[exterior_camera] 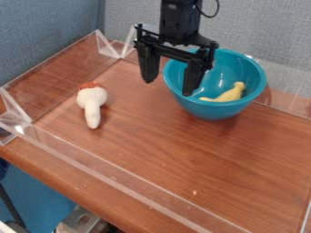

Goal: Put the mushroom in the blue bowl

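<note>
the mushroom (93, 104) looks light, stiff and smooth, lying on its side; its thick cream stem suits pinching. the gripper (174, 77) hangs wide, empty.

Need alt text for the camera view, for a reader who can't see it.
A black robot gripper hangs open, fingers pointing down, beside a blue bowl holding a yellow curved piece. A toy mushroom lies apart to the left on the wooden table with clear walls.
</note>
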